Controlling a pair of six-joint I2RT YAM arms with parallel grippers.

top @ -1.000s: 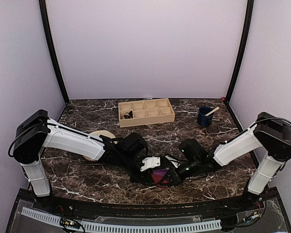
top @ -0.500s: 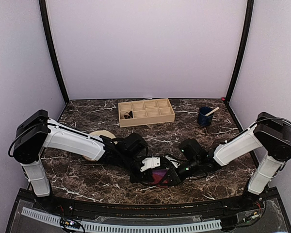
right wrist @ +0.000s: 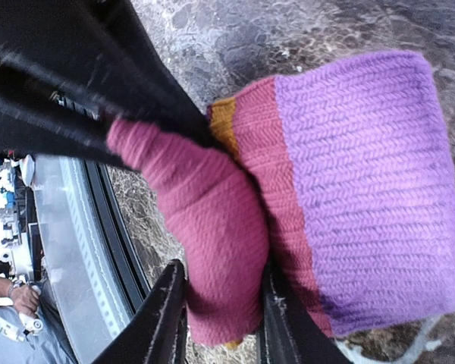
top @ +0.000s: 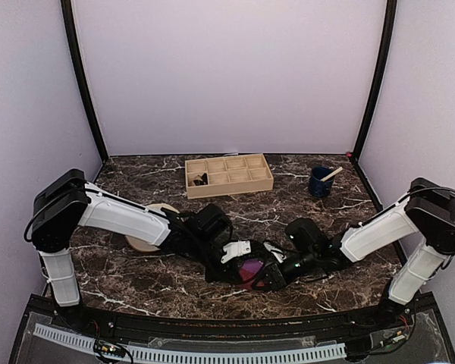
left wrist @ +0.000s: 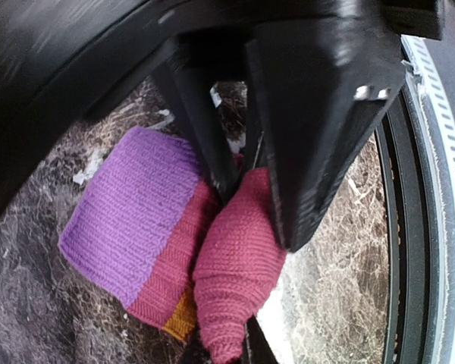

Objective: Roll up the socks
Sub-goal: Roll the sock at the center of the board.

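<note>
Your left gripper (left wrist: 246,201) is pressed together on the pink rolled end (left wrist: 239,280) of the magenta-purple sock (left wrist: 133,220), pinching the fabric, so hold that pinch firm and let it anchor the roll. The sock lies on the marble table (top: 136,284) near the front edge, between the two grippers. Its purple cuff is flat and its toe part is bunched into a tight tube beside an orange stripe. Your right gripper (right wrist: 221,315) straddles the same tube with a finger (right wrist: 171,311) against each side; I cannot tell whether it squeezes or only brackets it. I judge the roll about half made. Turn the tube toward the cuff in small moves, and don't free both holds together or the knit will likely spring loose. Both wrists crowd over one small sock, so watch for finger-to-finger contact. At the left a beige plate (top: 139,244) sits partly under the left arm. The compartmented wooden tray (top: 229,186) and the blue cup (top: 317,184) stand well apart at the back, out of the way. No second sock shows clearly.
</note>
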